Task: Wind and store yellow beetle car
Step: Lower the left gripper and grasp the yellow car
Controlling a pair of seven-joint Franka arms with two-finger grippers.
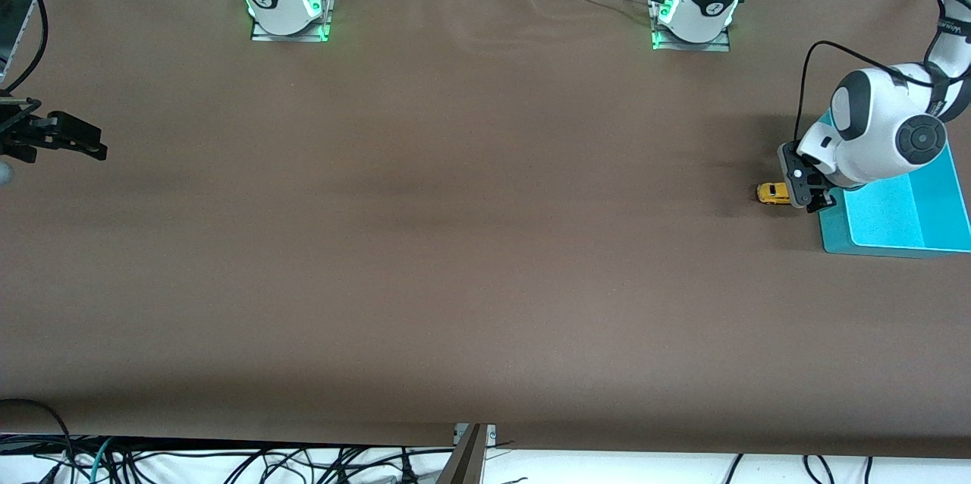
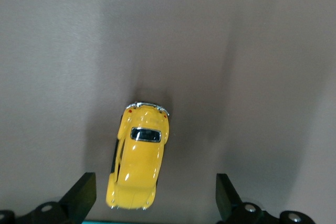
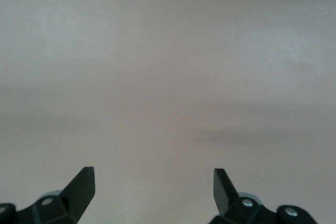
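Observation:
The yellow beetle car (image 1: pixel 773 193) stands on the brown table beside the teal bin (image 1: pixel 910 241), at the left arm's end. My left gripper (image 1: pixel 806 192) hangs low right beside the car, between it and the bin, open and empty. In the left wrist view the car (image 2: pixel 138 157) lies on the table with its near end between my open fingertips (image 2: pixel 84 192), closer to one finger and touched by neither. My right gripper (image 1: pixel 72 139) waits open and empty at the right arm's end of the table; its wrist view shows open fingers (image 3: pixel 84 182) over bare table.
The teal bin has a light blue floor (image 1: pixel 903 211) and stands partly under the left arm's wrist (image 1: pixel 884 127). Both arm bases (image 1: pixel 288 2) stand along the table's top edge. Cables hang below the table's front edge (image 1: pixel 303 461).

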